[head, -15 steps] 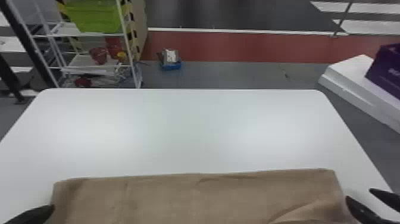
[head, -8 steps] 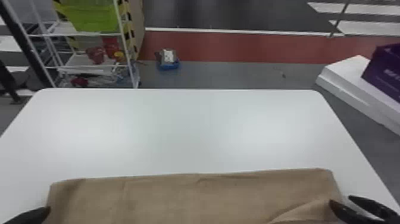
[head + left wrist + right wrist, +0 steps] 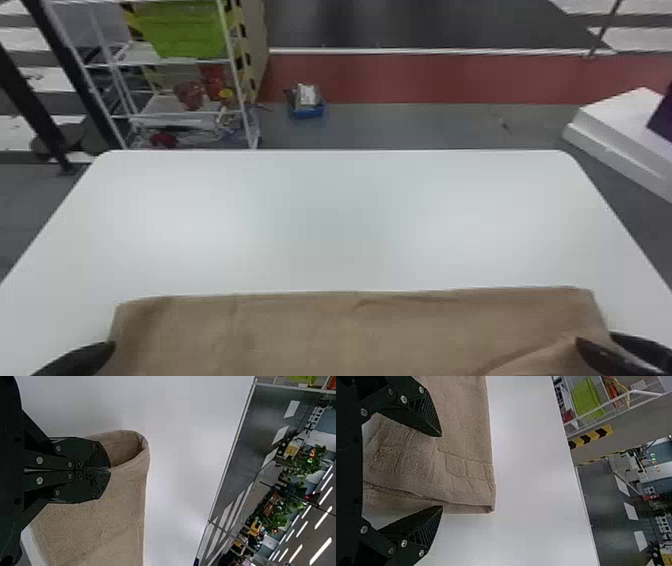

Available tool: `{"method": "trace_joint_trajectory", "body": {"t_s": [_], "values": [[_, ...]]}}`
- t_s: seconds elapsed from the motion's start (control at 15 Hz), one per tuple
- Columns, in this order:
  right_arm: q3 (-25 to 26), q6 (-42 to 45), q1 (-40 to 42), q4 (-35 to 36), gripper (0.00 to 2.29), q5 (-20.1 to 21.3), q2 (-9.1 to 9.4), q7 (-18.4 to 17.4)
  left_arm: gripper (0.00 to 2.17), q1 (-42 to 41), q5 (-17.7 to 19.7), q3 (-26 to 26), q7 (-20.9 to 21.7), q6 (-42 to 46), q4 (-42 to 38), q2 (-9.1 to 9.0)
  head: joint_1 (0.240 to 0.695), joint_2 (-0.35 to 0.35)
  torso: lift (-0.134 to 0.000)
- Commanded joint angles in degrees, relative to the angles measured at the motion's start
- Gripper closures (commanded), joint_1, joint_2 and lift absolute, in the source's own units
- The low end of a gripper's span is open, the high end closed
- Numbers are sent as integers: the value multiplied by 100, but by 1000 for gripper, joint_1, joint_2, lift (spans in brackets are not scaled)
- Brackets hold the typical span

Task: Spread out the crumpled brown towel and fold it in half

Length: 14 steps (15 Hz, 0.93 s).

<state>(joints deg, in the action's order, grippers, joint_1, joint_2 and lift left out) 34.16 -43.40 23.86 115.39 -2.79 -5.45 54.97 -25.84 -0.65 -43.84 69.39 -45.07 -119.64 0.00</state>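
Brown towel [image 3: 350, 330] spread on the white tabletop [image 3: 330, 220], between left end effector [image 3: 111, 344] and right end effector [image 3: 595, 337] in the head view.
Left wrist view: fingers clenched on the towel's edge, beside a looped fold. Right wrist view: fingers released, parted across the towel's edge.

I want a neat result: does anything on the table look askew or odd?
Mildly: the brown towel has a slanting crease near the right gripper, and its layers gape beside the left gripper, so it isn't lying fully flat. Nothing looks spilled or damaged.
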Motion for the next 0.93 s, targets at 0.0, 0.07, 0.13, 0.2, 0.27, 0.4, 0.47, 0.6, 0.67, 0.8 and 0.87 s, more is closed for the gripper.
{"method": "trace_joint_trajectory", "body": {"t_s": [0.0, 0.07, 0.13, 0.2, 0.27, 0.4, 0.47, 0.6, 0.67, 0.8, 0.87], "values": [[-5, -227, -83, 36, 488, 60, 0, 84, 1524, 0, 12, 7, 31, 11, 11, -15, 695, 24, -124], [-14, -262, -101, 45, 589, 51, 0, 110, 1524, 0, 47, -11, 57, 11, 11, -15, 695, 26, -124], [-5, -262, -110, 45, 589, 51, 0, 145, 1528, 9, 100, -37, 66, 11, 11, -15, 695, 28, -124], [12, -262, -118, 45, 596, 42, 0, 154, 1528, 9, 126, -55, 74, 11, 2, -15, 695, 29, -124], [65, -262, -171, 36, 755, 33, 0, 233, 1528, 9, 135, -55, 74, -24, -24, -15, 695, 30, -124], [100, -244, -171, 36, 846, 7, 0, 251, 1531, 9, 153, -55, 57, -130, -77, -15, 695, 30, -124], [126, -244, -171, 36, 846, -2, 0, 268, 1531, 9, 153, -55, 57, -147, -103, -15, 695, 27, -124], [241, -244, -180, 36, 846, -46, 0, 286, 1531, 9, 197, -63, 66, -235, -138, -15, 695, 22, -124], [267, -244, -180, 27, 846, -55, 0, 295, 1683, 9, 206, -63, 57, -288, -156, -15, 695, 17, -124], [293, -244, -171, 9, 849, -63, -9, 303, 1713, 9, 206, -63, 66, -323, -165, -15, 695, 1, -124], [293, -244, -180, -17, 920, -72, -27, 330, 1720, 9, 206, -63, 66, -341, -173, -15, 695, -2, -124]]}}
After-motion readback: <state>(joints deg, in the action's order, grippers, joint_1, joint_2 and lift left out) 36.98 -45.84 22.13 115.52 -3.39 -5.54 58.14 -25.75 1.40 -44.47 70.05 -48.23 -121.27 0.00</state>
